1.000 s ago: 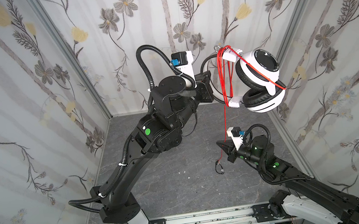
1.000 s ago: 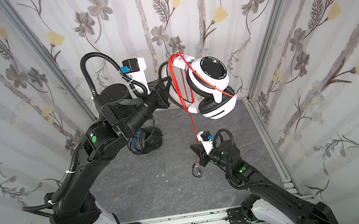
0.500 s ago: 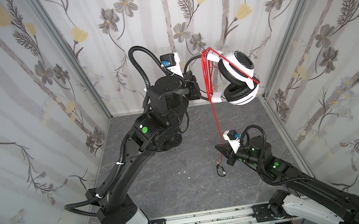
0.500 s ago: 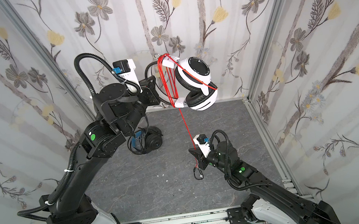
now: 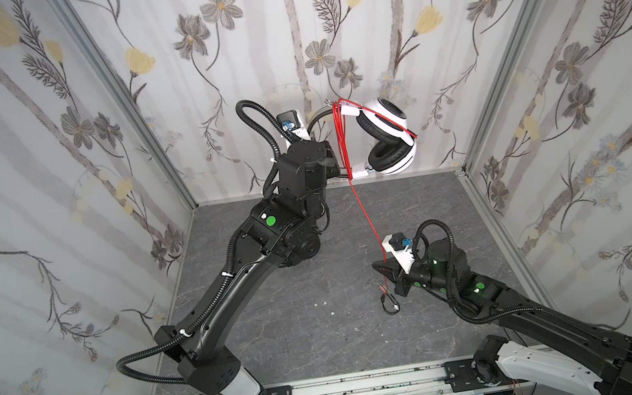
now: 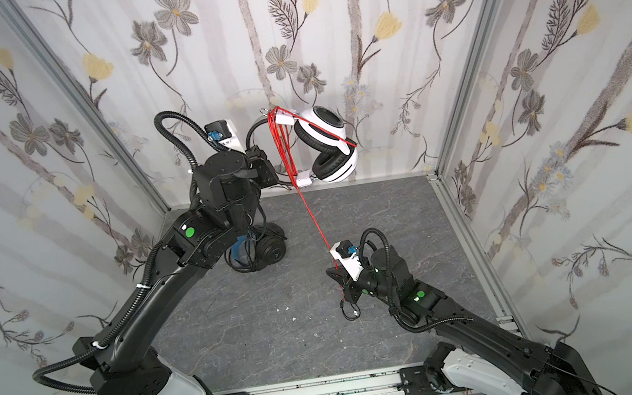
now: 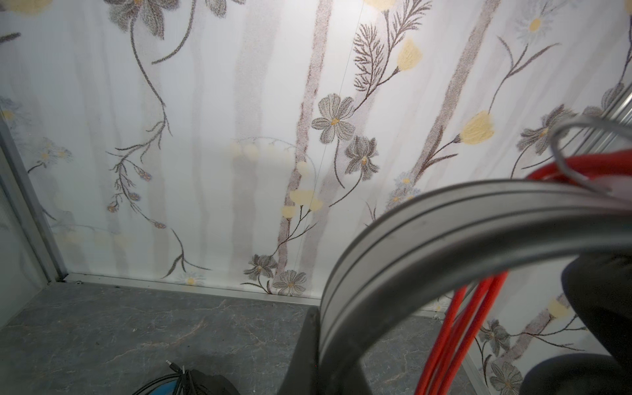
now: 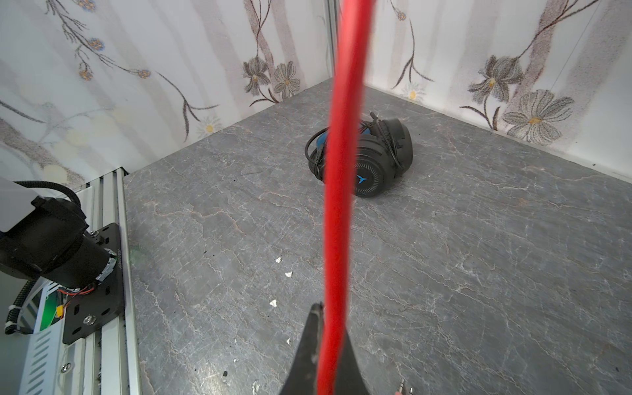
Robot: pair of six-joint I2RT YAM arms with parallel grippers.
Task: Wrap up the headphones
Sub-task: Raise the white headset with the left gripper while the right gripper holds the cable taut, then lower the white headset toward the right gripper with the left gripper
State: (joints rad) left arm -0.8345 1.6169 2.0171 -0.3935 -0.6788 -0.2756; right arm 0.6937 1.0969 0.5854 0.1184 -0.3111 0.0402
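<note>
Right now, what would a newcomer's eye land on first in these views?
The white headset, held high near the back wall by the left gripper, with its red cable looped across the headband. The cable runs taut down to the right gripper, which pinches it above the floor. A black headset lies on the floor beneath the left arm.

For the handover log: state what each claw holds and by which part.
Left claw: white headphones, by the headband. Right claw: their red cable, near its loose end.
</note>
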